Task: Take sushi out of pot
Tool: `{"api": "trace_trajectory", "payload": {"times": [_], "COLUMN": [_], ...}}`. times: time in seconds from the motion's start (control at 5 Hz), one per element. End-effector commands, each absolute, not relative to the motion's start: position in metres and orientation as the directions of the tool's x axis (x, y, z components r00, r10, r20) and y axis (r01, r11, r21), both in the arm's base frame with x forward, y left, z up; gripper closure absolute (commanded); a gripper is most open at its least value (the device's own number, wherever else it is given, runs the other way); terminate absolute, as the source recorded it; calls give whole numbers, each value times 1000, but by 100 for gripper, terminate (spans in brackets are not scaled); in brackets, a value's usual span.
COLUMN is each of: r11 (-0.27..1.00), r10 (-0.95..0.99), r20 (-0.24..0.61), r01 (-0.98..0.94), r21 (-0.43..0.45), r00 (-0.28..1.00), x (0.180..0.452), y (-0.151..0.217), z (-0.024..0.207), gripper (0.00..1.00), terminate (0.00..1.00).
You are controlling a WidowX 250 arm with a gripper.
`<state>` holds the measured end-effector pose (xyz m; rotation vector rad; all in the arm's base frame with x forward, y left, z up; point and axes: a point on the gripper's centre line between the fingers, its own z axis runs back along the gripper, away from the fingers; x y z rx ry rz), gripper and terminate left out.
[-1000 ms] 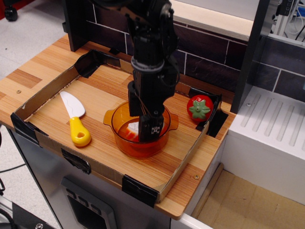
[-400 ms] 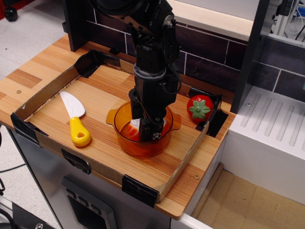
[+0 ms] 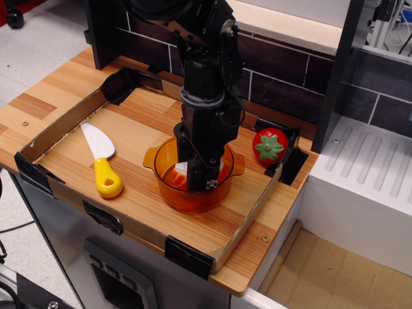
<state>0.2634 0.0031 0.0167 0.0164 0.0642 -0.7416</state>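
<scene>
A light wooden counter (image 3: 45, 96) fills most of the view, its planks striped pale and tan; behind it runs a wall of dark brick-pattern tile (image 3: 283, 87) with a pale ledge on top, and to the right of the counter stands a white ribbed unit (image 3: 367, 161), lower down a patch of cardboard-coloured floor. A shallow cardboard tray (image 3: 71, 196) with black-taped corners sits on the counter and takes up most of it; the amber pot (image 3: 168, 187) stands on the tray's wooden base, a little right of the tray's centre, its two small handles pointing left and right. The black robot arm (image 3: 205, 71) comes straight down over the pot, and its gripper (image 3: 205, 175) is sunk inside the pot's rim; the sushi (image 3: 181, 175) lies in the pot, its orange-red and white showing just left of the fingers, touching or nearly so; whether the jaws are parted or clamped on it I cannot tell from here. A white-bladed toy knife (image 3: 100, 158) with a yellow handle lies left of the pot, well apart; a red strawberry toy (image 3: 269, 147) with green leaves sits right of the pot, in the tray's far corner.
</scene>
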Motion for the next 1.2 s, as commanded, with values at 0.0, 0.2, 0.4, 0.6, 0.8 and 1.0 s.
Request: {"api": "trace_trajectory", "payload": {"times": [0.0,0.2,0.4,0.6,0.8,1.0], "r11": [789,835,866,884,891,902], "r10": [-610,-545,-499,-468,-446,-407], "r20": [133,174,150,128,71,40], "r01": [614,550,499,461,437,395], "r21": [11,21,36,80,121,171], "r00": [781,820,854,875,892,912], "x": [280,290,302,310,320,326], "y": [30,47,67,90,112,132], "z": [106,127,118,100,70,49], "gripper": [100,100,100,100,100,100], "terminate": [0,0,0,0,0,0]}}
